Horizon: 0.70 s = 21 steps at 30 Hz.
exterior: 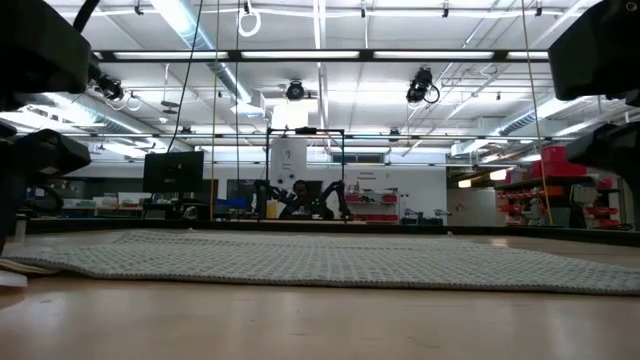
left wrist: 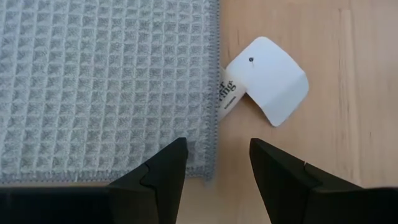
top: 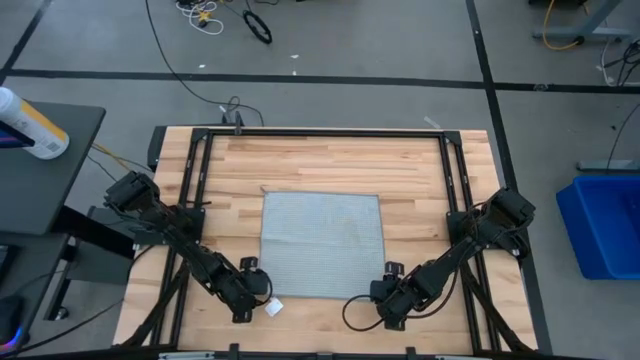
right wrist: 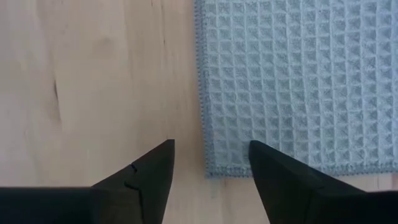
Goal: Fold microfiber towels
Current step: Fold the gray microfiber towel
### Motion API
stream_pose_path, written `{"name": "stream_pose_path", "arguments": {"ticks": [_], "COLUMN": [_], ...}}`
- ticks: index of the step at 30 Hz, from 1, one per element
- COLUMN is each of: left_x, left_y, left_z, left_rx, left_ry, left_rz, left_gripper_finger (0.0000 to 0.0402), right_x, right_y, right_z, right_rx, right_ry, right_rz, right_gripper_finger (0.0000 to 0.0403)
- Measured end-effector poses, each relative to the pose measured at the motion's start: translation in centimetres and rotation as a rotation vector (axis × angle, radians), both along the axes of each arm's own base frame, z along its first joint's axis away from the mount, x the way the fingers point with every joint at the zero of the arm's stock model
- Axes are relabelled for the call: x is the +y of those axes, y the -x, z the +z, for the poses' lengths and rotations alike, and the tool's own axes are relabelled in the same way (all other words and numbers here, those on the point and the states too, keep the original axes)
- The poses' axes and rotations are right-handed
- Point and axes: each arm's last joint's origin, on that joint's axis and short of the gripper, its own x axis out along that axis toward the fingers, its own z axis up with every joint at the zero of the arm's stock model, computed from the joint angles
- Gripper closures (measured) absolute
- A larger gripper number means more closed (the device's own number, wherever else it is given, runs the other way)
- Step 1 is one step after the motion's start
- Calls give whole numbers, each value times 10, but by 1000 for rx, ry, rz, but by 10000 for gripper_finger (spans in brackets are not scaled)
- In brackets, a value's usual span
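The pale grey-blue microfiber towel (top: pixel 322 245) lies spread flat on the wooden table (top: pixel 330 160), with its waffle weave showing in both wrist views. A white tag (left wrist: pixel 267 81) sticks out from the edge at its near left corner and lies on the wood. My left gripper (left wrist: pixel 217 149) hangs open over that near left corner (left wrist: pixel 208 171), one finger above the cloth and one above bare wood. My right gripper (right wrist: pixel 211 149) hangs open over the near right corner (right wrist: pixel 214 168) in the same way. In the high view the two grippers (top: pixel 262 290) (top: pixel 385 287) stand at the towel's near edge.
A black frame (top: pixel 320 132) runs around the tabletop. A bright blue bin (top: pixel 605 225) stands on the floor off the table's right side. A dark side table with a bottle (top: pixel 30 125) stands at the left. Bare wood lies beyond the towel's far edge.
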Motion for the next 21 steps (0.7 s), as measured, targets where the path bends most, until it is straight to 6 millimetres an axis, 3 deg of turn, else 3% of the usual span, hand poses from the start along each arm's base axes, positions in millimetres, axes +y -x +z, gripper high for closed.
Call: {"name": "stream_pose_path", "arguments": {"ticks": [6, 15, 21], "left_x": [-2, -3, -3], "left_y": [-2, -4, -3], "left_z": [-5, -9, -10], "left_rx": [-5, -5, 6], "left_ry": [-9, 2, -1], "left_rz": [4, 14, 25], "left_gripper_finger": [213, 213, 213], "right_x": [2, 3, 3], "right_y": [0, -1, -1], "right_z": [0, 1, 1], "right_rx": [-10, -20, -21], "right_ry": [-9, -16, -17], "right_rz": [4, -3, -2], "right_gripper_finger": [202, 184, 205]}}
